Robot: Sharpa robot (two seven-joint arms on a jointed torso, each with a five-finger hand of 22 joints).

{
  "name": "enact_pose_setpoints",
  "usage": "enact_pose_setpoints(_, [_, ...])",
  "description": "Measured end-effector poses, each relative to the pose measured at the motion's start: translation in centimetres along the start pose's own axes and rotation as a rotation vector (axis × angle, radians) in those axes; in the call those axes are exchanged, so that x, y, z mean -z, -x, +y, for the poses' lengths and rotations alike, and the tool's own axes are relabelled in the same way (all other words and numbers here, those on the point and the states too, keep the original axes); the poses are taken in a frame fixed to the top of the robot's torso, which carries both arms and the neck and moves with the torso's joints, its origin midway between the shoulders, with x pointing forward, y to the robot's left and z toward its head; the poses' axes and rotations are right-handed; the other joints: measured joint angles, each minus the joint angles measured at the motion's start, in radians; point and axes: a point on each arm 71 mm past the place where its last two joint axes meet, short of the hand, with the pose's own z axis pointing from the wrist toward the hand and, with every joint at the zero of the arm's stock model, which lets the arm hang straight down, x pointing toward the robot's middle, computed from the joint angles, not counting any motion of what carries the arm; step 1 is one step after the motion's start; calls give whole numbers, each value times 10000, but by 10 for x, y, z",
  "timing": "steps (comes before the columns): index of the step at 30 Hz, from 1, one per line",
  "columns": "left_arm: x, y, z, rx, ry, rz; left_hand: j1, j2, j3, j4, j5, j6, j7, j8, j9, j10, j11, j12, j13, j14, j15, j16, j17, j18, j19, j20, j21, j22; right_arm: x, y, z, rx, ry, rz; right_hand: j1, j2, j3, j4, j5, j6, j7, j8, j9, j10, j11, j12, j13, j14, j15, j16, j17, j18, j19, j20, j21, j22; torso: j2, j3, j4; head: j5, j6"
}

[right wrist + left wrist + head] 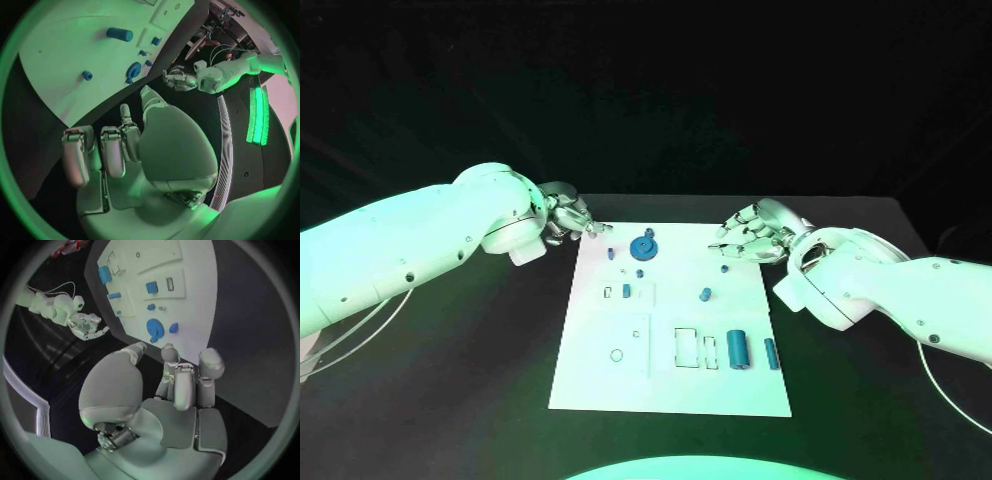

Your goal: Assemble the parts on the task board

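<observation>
The white task board (pixel 596 380) lies in the middle of the black table. A round blue disc (pixel 643 247) sits near its far edge, with a small blue piece (pixel 653 233) just behind it. A blue cylinder (pixel 737 351) and a thin blue pin (pixel 770 352) lie at the near right. Small blue parts (pixel 707 294) dot the middle. My left hand (pixel 567 222) hovers at the board's far left corner, fingers loosely bent, holding nothing. Off the far right corner my right hand (pixel 754 230) hangs the same way, also holding nothing. The left wrist view shows the disc (pixel 154 327) beyond the fingers (pixel 181 385).
Rectangular slots (pixel 685 347) and small holes (pixel 617 353) are cut into the board's near half. Black table (pixel 459 380) surrounds the board on all sides. In the right wrist view the board (pixel 69 45) and a small blue peg (pixel 87 75) lie ahead of my right hand (pixel 125 150).
</observation>
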Motion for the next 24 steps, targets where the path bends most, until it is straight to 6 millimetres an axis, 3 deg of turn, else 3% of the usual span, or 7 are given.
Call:
enact_pose_setpoints(2, [-4,3,-1,32,30,-78,106,23,-56,32,0,-44,43,-120,-56,-361,64,-428,-597,-36,38,-43,0,1,-75,68,-90,-167,0,0,0,-2,0,-1,0,0,0,0,0,0,0,0,0,0,0,0,0,0,0,0,-1,0,0,0,0,0,13,-1,-4,5,7])
enact_pose_setpoints(4, [-8,6,-1,37,58,-156,103,25,-85,24,0,-52,50,-135,-71,-473,87,-561,-769,0,72,-79,0,1,-125,45,-115,-218,0,0,0,-3,-1,-3,0,0,0,0,0,0,0,0,0,0,0,0,0,0,0,0,-1,0,0,0,0,-1,26,-2,-6,15,15])
enact_pose_setpoints(24, [-37,-1,-8,-716,463,798,103,25,-179,42,0,12,-1,-134,-80,-471,86,-599,-886,0,72,-88,0,1,-125,45,-115,-215,-2,-1,1,-5,10,-3,1,0,0,0,0,0,0,0,-3,-9,-9,1,-2,3,-3,0,-2,0,0,0,0,-3,39,-15,-18,34,-52])
